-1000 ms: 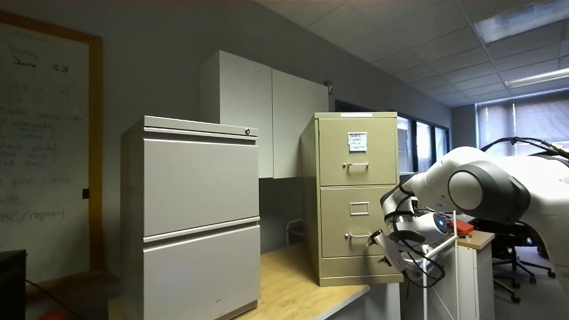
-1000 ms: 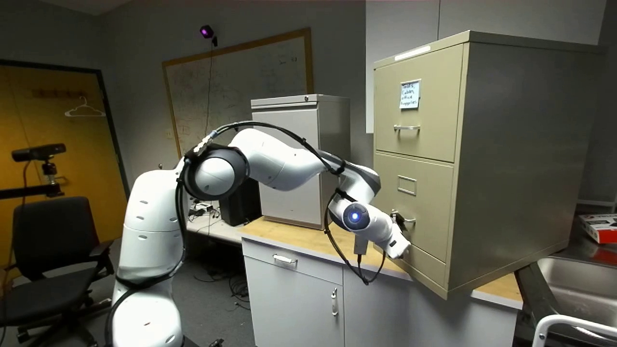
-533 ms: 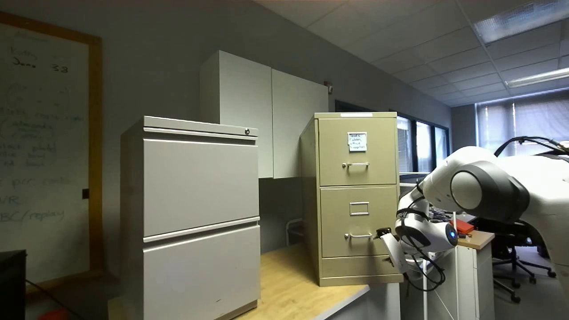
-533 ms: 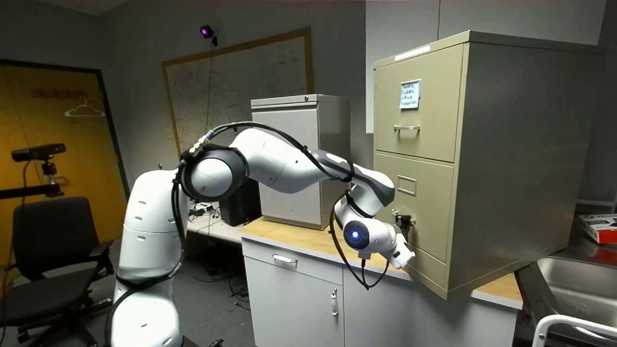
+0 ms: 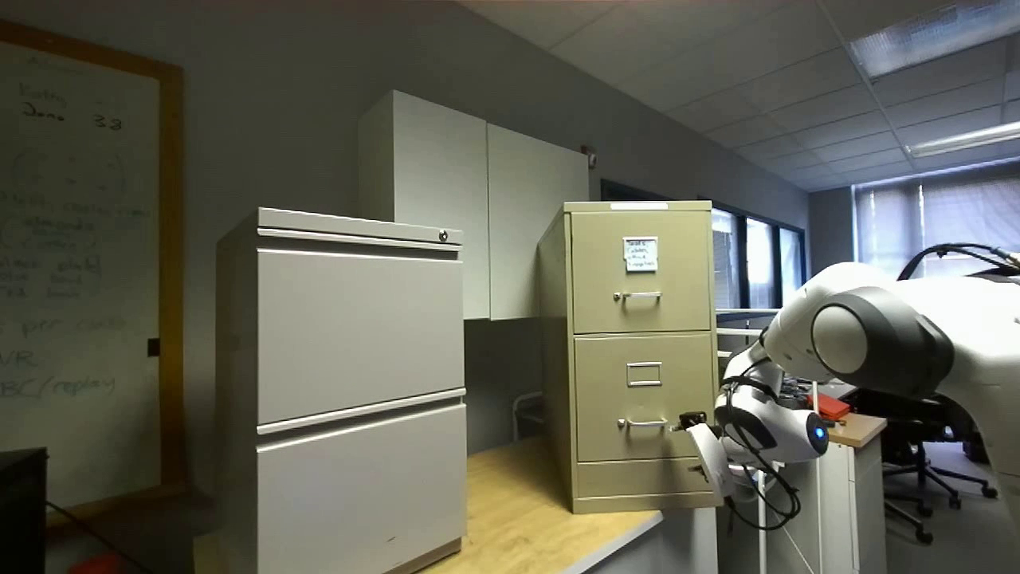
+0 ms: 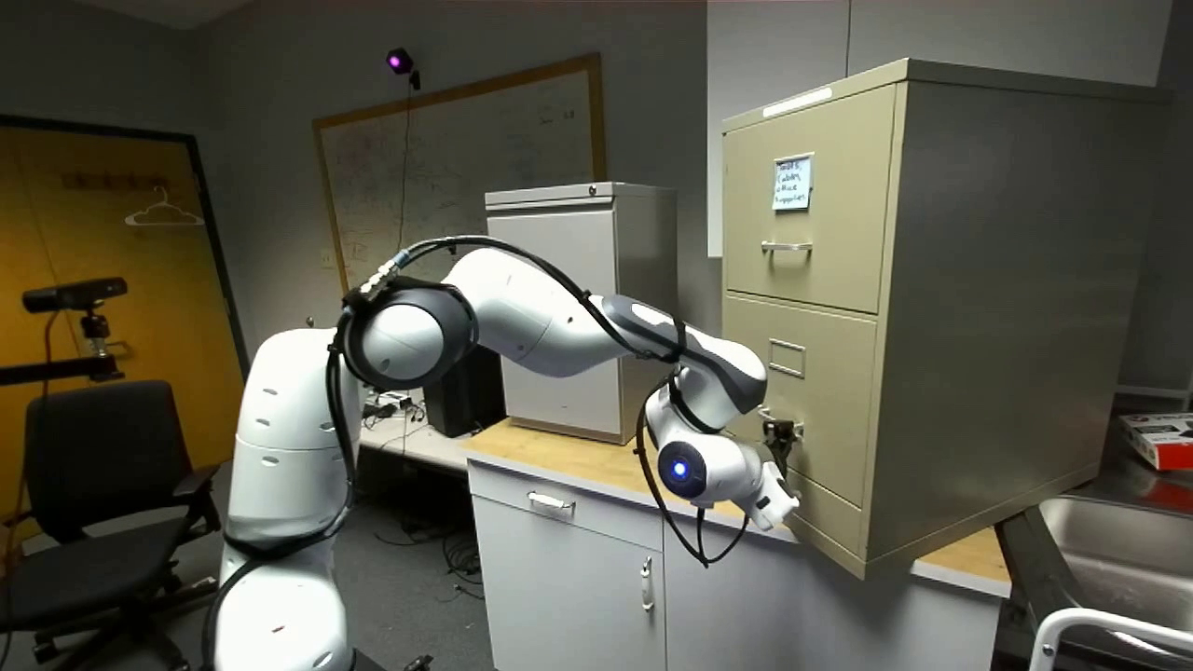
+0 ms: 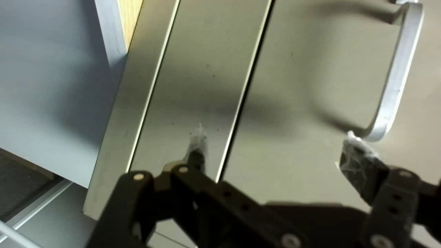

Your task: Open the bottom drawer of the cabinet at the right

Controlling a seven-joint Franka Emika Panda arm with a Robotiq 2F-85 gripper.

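Note:
The tall tan filing cabinet stands in both exterior views. Its bottom drawer is shut, and the drawer front fills the middle of the wrist view. The silver handle runs along the right of the wrist view. My gripper is open and empty, its fingers wide apart. One of its fingertips is close beside the near end of the handle; I cannot tell whether they touch. The other is over the panel below the drawer. In an exterior view, the gripper partly covers the handle.
A pale grey two-drawer cabinet stands left of the tan one on the wooden counter. The counter's edge shows in the wrist view. A sink lies beyond the tan cabinet in an exterior view.
My wrist has moved lower and sideways, toward the cabinet's sink side, and has tilted. The gripper is still at the handle's end. The drawer has not moved.

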